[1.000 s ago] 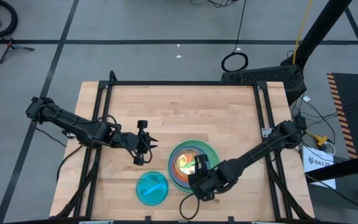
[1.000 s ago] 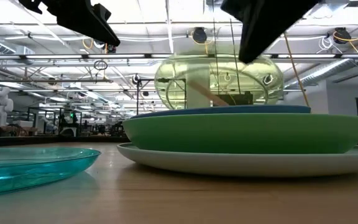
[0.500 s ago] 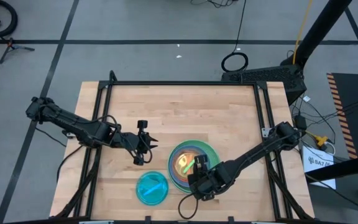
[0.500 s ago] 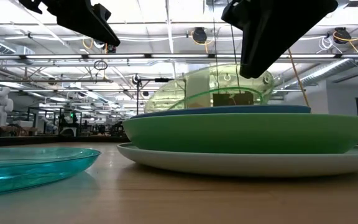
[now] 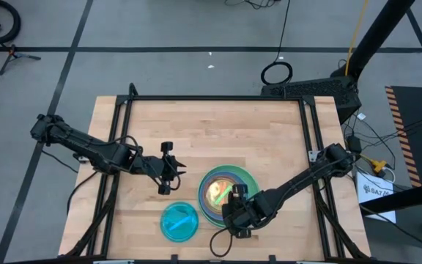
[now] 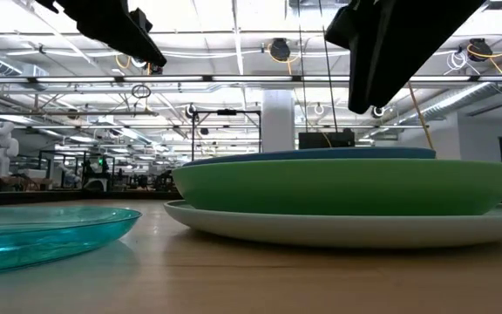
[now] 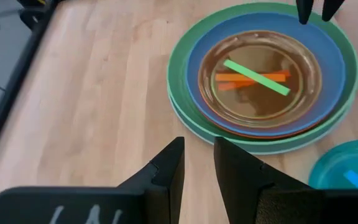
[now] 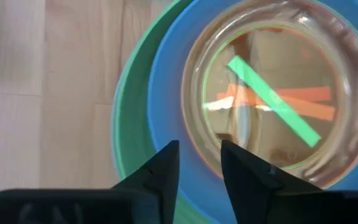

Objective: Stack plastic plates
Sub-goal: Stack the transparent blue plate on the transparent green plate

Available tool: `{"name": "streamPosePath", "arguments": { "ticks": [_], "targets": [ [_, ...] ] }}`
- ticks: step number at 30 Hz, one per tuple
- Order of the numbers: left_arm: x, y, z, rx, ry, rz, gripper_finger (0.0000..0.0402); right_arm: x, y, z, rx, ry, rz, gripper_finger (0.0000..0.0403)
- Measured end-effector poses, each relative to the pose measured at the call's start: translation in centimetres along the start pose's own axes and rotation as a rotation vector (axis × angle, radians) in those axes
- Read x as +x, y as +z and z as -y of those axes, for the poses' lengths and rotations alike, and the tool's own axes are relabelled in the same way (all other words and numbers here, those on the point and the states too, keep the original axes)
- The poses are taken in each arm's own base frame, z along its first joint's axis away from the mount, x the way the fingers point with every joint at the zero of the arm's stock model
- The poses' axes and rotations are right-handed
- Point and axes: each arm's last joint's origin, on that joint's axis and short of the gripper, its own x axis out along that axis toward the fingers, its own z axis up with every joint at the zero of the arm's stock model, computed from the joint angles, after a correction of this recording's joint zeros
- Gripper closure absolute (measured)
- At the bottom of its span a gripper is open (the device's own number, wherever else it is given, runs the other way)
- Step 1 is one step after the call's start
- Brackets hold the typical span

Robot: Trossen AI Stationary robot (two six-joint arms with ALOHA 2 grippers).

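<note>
Nearly there, by my reading: I have one stack (image 5: 226,193) built right of centre on the near half of the tabletop (image 5: 211,132), pale blue plate (image 6: 347,228) at the bottom, then green plate (image 6: 347,185), blue plate (image 7: 331,59), and a nest of smaller warm-toned and clear ones, the top one showing a lime strip (image 8: 272,99) across an orange one. I can't count every layer in that nest. What looks left is the translucent cyan plate (image 5: 179,221), lying alone just to the near left of the stack, close to the tabletop's near edge.

My right claw (image 5: 234,217) hovers over the near rim of the stack, fingers (image 8: 160,174) slightly parted and holding nothing. My left claw (image 5: 164,169) hangs to the left of the stack and farther from me than the cyan plate, its fingers (image 7: 169,171) narrowly apart, also empty.

The far half of the tabletop gives plenty of room; the cyan plate, though, sits close to the near edge, leaving little margin on that side.
</note>
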Motion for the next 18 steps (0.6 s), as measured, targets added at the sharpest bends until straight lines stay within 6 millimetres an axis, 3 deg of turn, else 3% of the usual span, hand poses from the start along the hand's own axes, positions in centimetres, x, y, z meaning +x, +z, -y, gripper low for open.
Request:
{"name": "streamPosePath", "arguments": {
  "ticks": [7,18],
  "targets": [
    [-0.2,-0.6,0.7,-0.112,-0.044,-0.061,0.0307,0.0,-0.1,0.0,0.023,0.0,-0.008,0.0262],
    [-1.7,-1.1,4.4,-0.164,-0.155,-0.065,0.0307,-0.2,-0.3,-0.5,-0.027,-0.059,0.027,0.0265]
  ]
}}
